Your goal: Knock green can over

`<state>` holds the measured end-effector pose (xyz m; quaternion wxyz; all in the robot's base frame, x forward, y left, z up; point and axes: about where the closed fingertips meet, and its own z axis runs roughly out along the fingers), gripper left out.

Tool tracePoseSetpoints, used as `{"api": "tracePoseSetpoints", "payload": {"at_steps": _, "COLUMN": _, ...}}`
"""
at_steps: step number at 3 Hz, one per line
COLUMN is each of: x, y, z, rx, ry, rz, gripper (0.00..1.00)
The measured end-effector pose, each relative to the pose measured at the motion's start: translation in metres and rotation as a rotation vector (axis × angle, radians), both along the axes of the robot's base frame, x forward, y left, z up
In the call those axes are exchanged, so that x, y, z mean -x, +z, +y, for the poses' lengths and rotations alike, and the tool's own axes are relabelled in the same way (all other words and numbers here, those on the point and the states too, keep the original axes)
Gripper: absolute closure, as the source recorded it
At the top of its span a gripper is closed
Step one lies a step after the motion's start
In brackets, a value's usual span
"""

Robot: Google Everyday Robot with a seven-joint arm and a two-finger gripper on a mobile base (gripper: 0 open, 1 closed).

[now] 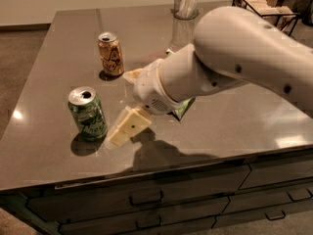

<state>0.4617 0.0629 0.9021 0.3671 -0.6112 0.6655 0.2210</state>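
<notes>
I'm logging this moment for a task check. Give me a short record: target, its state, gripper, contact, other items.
target: green can
state: upright, not yet knocked over
gripper: gripper low over the counter, beside the can on its right in the view
contact: close to the can's base; cannot tell if touching
other items: orange-gold can upright behind; snack bag mostly hidden by the arm

A kitchen-like room: dark stone counter [234, 133] over handled drawers [146, 202], the claw [117, 137] low beside the green can [88, 114].
</notes>
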Motion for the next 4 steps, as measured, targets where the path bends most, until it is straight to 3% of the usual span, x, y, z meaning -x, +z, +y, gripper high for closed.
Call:
{"api": "tracePoseSetpoints", "payload": {"at_steps": 2, "x": -0.001, "y": -0.009, "z": 0.07, "rx": -0.048, "ry": 0.06, "rz": 0.095, "gripper": 0.0}}
{"api": "tracePoseSetpoints", "payload": {"at_steps": 3, "x": 0.0, "y": -0.003, "z": 0.095, "rx": -0.077, "ry": 0.099, "rz": 0.121, "gripper": 0.18}}
{"api": "tracePoseSetpoints", "payload": {"at_steps": 4, "x": -0.005, "y": 0.004, "z": 0.102, "rx": -0.079, "ry": 0.098, "rz": 0.114, "gripper": 0.42}}
